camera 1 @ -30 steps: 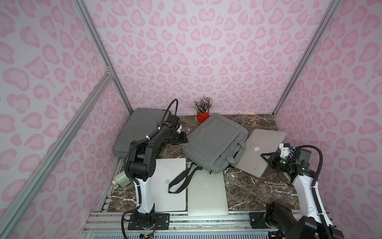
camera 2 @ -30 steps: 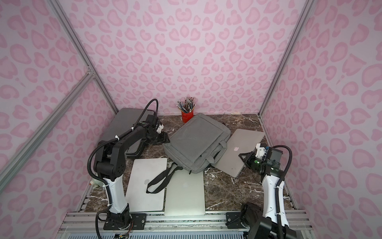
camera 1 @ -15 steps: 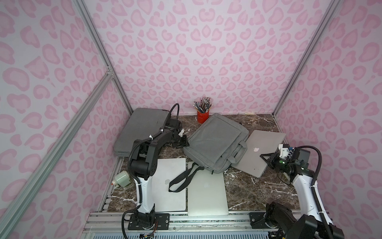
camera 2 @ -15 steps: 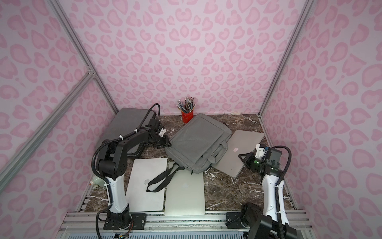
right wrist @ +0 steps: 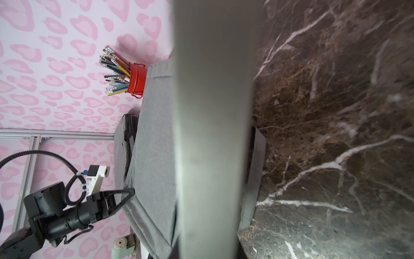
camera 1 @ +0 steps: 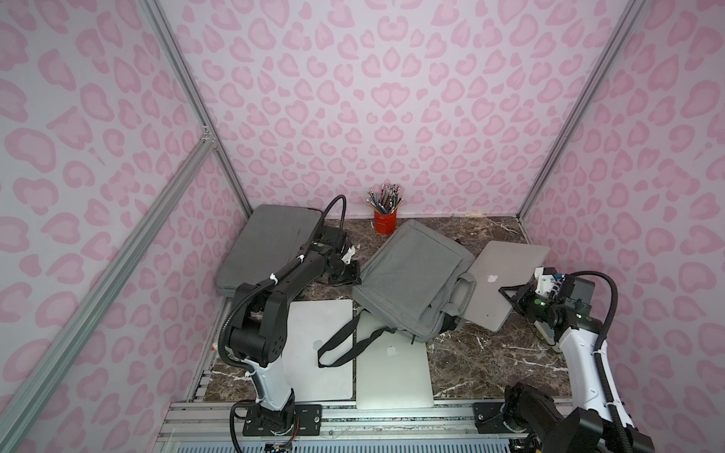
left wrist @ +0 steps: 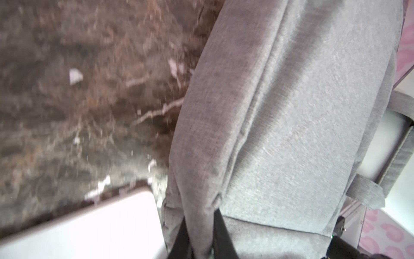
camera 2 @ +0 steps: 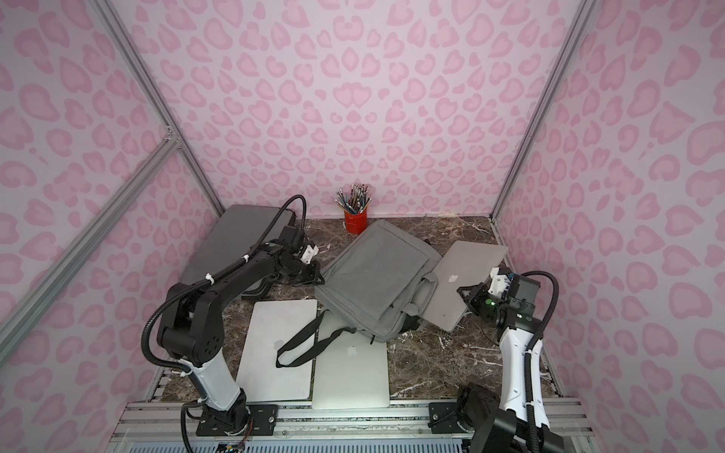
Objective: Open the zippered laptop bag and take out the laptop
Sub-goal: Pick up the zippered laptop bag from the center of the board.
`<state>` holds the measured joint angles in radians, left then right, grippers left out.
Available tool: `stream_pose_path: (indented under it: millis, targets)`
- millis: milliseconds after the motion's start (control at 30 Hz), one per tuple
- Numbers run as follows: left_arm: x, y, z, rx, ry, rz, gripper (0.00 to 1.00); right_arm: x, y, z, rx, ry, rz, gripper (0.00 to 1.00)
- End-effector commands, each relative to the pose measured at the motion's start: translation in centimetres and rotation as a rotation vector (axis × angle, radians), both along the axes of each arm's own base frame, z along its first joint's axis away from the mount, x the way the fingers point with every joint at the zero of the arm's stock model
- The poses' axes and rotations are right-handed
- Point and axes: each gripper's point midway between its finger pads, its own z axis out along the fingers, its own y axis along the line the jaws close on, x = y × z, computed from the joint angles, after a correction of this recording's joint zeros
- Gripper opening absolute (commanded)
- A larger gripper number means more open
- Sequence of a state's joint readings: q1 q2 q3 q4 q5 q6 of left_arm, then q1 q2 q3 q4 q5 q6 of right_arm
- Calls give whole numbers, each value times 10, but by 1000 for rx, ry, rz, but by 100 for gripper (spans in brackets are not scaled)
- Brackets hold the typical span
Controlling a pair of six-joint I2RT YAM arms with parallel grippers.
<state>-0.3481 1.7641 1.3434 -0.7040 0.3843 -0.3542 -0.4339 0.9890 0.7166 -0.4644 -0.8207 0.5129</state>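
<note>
Between the right end effector's (camera 1: pixel 510 295) jaws sits one edge of the grey laptop (camera 1: pixel 500 270), clenched and tilted. Its opposite edge meets the handle side of the laptop bag (camera 1: pixel 412 282) on the bench (camera 1: pixel 490 353). The left end effector (camera 1: pixel 347 274) touches the bag's left edge; I cannot tell whether it grips.
</note>
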Motion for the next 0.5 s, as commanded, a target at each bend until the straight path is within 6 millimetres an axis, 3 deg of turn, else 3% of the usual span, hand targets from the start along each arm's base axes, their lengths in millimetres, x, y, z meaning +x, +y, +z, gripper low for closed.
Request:
stream_pose_path:
  millis: [0, 133, 467]
  targets:
    - [-29, 3, 11, -19, 39, -42, 3, 13, 2, 24, -22, -116, 49, 0]
    - [-46, 23, 22, 16, 18, -2, 3, 16, 4, 29, -11, -133, 61, 0]
    - [-62, 71, 43, -45, 1, 197, 2, 19, 13, 28, 25, -145, 105, 0]
